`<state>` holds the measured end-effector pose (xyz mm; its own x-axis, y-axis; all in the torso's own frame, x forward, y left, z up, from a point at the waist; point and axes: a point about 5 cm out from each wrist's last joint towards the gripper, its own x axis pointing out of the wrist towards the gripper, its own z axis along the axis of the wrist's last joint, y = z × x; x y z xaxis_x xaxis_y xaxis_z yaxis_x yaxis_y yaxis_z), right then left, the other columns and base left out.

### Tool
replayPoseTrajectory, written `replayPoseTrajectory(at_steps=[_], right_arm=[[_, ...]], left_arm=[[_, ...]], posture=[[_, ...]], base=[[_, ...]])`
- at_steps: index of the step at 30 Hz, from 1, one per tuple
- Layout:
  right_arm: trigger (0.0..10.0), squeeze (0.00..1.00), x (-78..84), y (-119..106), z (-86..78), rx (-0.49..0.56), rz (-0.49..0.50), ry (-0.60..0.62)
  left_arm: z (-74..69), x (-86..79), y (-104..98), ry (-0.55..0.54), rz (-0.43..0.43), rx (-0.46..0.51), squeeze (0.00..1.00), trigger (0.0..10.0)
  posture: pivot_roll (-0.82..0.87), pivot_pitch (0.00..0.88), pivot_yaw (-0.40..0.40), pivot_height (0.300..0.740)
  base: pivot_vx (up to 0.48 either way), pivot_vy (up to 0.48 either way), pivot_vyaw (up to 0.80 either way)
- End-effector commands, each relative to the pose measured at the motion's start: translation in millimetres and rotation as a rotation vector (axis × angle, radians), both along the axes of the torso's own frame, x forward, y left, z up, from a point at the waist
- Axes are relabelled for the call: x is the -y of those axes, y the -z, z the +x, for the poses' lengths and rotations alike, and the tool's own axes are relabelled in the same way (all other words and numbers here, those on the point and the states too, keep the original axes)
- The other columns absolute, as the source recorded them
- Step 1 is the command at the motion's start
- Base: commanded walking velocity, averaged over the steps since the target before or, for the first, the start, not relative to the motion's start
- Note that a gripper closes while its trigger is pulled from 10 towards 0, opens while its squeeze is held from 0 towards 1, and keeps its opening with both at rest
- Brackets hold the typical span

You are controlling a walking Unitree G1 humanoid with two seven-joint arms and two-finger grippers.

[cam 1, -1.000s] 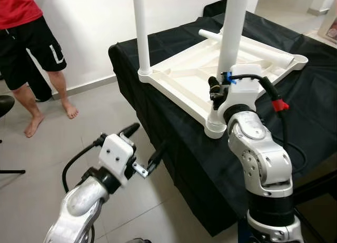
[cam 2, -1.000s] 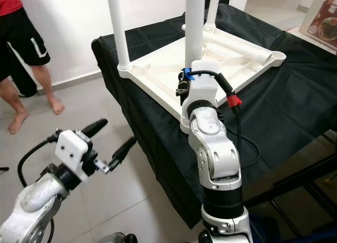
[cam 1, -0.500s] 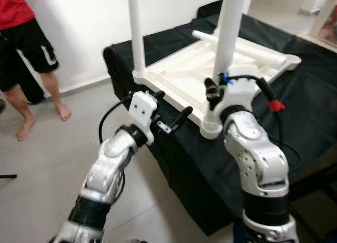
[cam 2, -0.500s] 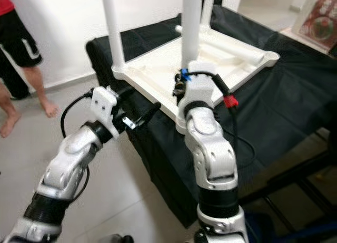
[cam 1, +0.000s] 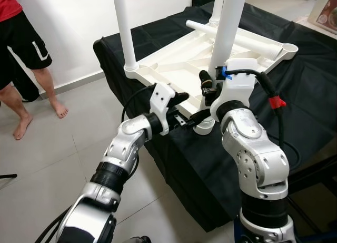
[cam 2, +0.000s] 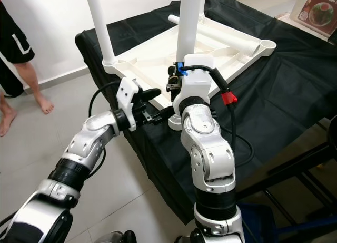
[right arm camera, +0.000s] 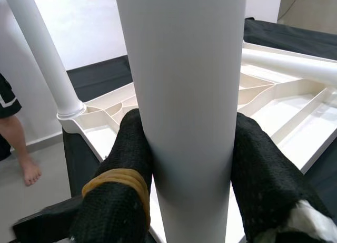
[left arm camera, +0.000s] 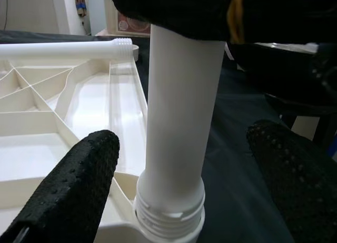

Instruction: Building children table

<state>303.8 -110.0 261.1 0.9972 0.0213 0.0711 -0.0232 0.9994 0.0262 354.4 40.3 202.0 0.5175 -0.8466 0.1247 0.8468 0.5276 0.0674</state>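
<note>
The white children's table top (cam 1: 171, 69) lies upside down on a black-draped table (cam 1: 310, 85). A white leg (cam 1: 228, 32) stands upright in its near corner socket (cam 1: 202, 128). My right gripper (right arm camera: 184, 148) is shut on this leg, a little above the socket. My left gripper (cam 1: 188, 108) is open, one finger (left arm camera: 79, 185) on each side of the leg's threaded base, not touching it. A second leg (cam 1: 124, 32) stands in the left corner, another rises at the back (cam 1: 218, 6), and a loose leg (cam 1: 237, 38) lies across the underside.
A person in a red shirt and black shorts (cam 1: 23, 37) stands barefoot at the far left by the white wall. The black cloth hangs down to the grey tiled floor (cam 1: 47, 164) at the table's near edge. A dark frame (cam 2: 295, 169) stands to my right.
My left arm has moved level from beside the table and reached to the base of the near leg, still open. My right gripper has kept its hold on that leg.
</note>
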Motion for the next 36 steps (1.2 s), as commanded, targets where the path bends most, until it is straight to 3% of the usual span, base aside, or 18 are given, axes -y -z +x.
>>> replayPoseTrajectory(at_steps=[1,2,3,4,5,26,27,28,35,36], right_arm=[[10.0,0.0,14.6,35,6.1,-0.195,-0.004,0.082],[10.0,0.0,14.3,35,5.6,-0.194,-0.003,0.08],[10.0,0.0,13.9,34,5.2,-0.193,-0.003,0.078],[10.0,0.0,13.9,34,5.2,-0.193,-0.003,0.078],[10.0,0.0,13.7,33,4.8,-0.192,-0.002,0.076],[10.0,0.0,11.3,27,2.3,-0.175,-0.012,0.046],[10.0,0.11,11.2,26,2.2,-0.173,-0.013,0.042],[10.0,0.33,11.3,26,2.2,-0.172,-0.014,0.039],[10.0,0.33,11.0,25,2.8,-0.17,-0.017,0.034],[10.0,0.33,10.6,25,2.9,-0.17,-0.017,0.034]], left_arm=[[0.2,0.7,6,0.005,0.016,-0.005,0.0,10.0],[3.3,1.2,4,0.002,0.014,-0.001,0.0,10.0],[6.7,2.1,1,-0.012,0.014,0.009,0.0,7.7],[6.7,2.1,1,-0.012,0.014,0.009,0.0,7.7],[9.7,2.8,-1,-0.025,0.016,0.017,0.0,0.0],[12.9,1.3,1,-0.018,0.021,0.076,0.0,0.0],[12.8,0.4,1,-0.02,0.019,0.081,0.0,0.0],[12.4,-0.4,2,-0.022,0.018,0.083,0.0,0.0],[5.4,0.8,11,0.026,0.008,0.068,0.0,0.0],[2.5,1.6,12,0.054,-0.004,0.06,0.93,9.2]], posture=[[-0.08,0.216,0.047,0.74],[-0.09,0.217,0.049,0.74],[-0.09,0.217,0.051,0.74],[-0.09,0.217,0.051,0.74],[-0.09,0.216,0.051,0.74],[-0.1,0.201,0.054,0.74],[-0.1,0.201,0.054,0.74],[-0.1,0.201,0.054,0.74],[-0.1,0.201,0.053,0.74],[-0.1,0.203,0.053,0.74]], base=[[0.0,0.0,0.0],[0.0,0.0,0.0],[0.0,0.0,0.0],[0.0,0.0,0.0],[0.0,0.0,0.0],[0.0,0.0,0.0],[0.0,0.0,0.0],[0.0,0.0,0.0],[0.0,0.0,0.0],[0.0,0.0,0.0]])
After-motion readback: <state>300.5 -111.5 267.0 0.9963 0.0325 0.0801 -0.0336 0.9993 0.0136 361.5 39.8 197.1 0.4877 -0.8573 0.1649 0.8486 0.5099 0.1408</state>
